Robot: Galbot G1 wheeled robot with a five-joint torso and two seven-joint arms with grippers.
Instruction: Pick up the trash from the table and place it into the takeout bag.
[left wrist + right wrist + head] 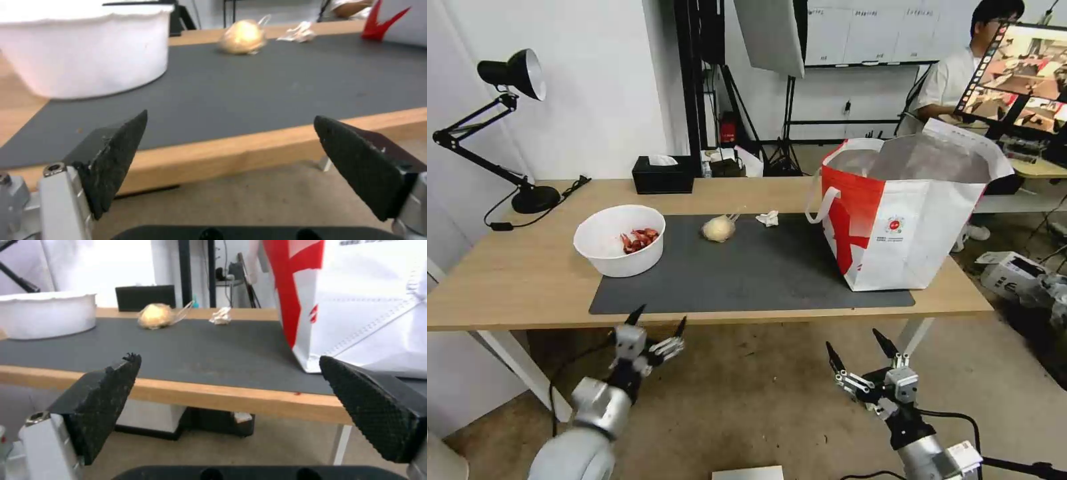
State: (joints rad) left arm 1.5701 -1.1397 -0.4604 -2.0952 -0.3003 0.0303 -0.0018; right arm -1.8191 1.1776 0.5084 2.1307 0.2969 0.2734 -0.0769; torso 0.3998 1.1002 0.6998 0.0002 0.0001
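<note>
On the light-wood table (527,267) lies a dark grey mat (747,273). A white bowl of red shells (620,240) stands on the mat's left end. A beige plastic-wrapped ball (718,229) and a small crumpled white tissue (768,218) lie at the mat's far edge. The red-and-white takeout bag (894,220) stands open on the right end. My left gripper (658,318) hangs open just short of the table's front edge, in front of the bowl. My right gripper (856,345) is open too, in front of the bag. The left wrist view has the bowl (84,46) and ball (242,36).
A black tissue box (662,173) sits at the table's back edge and a black desk lamp (514,127) at the back left. A white cardboard box (1008,273) lies on the floor to the right. A person sits behind the bag.
</note>
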